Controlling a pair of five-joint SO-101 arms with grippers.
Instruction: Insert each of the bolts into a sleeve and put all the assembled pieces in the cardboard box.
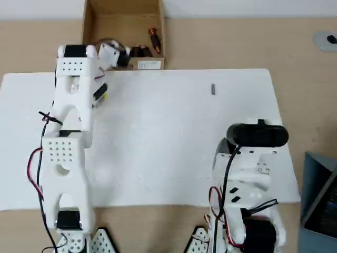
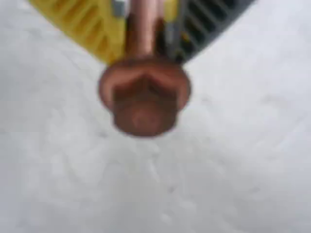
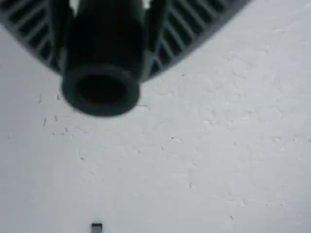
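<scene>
The white label (image 1: 149,64) on the cardboard box (image 1: 87,26) carries print too small to read.

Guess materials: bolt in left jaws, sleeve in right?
The bolt: probably metal, copper-coloured finish, smooth flanged hex head with dull sheen. The sleeve: dark matte tube, hollow end; plastic or rubber, can't tell.

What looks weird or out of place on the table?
Nothing looks broken or spilled. One small dark piece lies all alone on the white mat, apart from both arms. The left gripper grips a copper bolt and the right gripper a black sleeve, as they should.
</scene>
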